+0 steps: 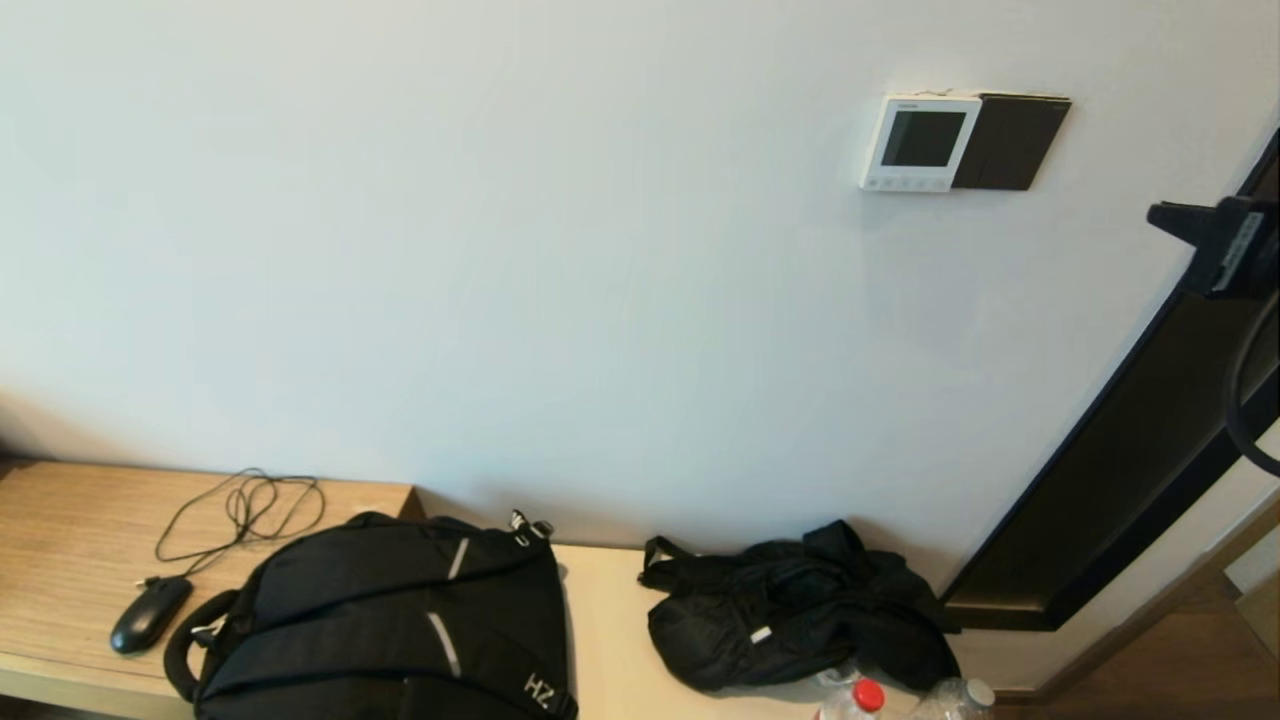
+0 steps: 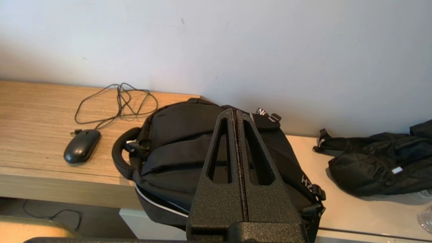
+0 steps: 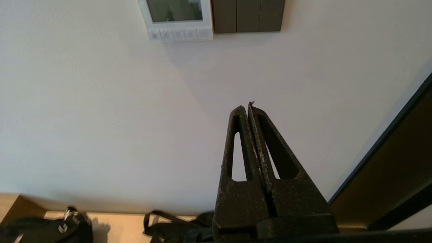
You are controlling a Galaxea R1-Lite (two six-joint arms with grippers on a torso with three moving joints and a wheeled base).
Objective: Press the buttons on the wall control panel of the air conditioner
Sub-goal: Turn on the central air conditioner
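Observation:
The white control panel (image 1: 920, 142) with a dark screen and a row of small buttons (image 1: 908, 183) hangs on the wall at the upper right. It also shows in the right wrist view (image 3: 177, 19), with its buttons (image 3: 180, 34) along its lower edge. My right gripper (image 3: 247, 105) is shut and empty, well short of the panel and below it; in the head view it shows at the right edge (image 1: 1160, 212). My left gripper (image 2: 234, 111) is shut and empty, held back from the black backpack (image 2: 189, 152).
A dark switch plate (image 1: 1012, 141) sits right beside the panel. A dark door frame (image 1: 1120, 470) runs down the right. On the wooden desk (image 1: 60, 530) lie a mouse (image 1: 150, 613) with its cable and part of the backpack (image 1: 380, 620); on the pale surface to its right are a black bag (image 1: 800, 610) and bottles (image 1: 860, 697).

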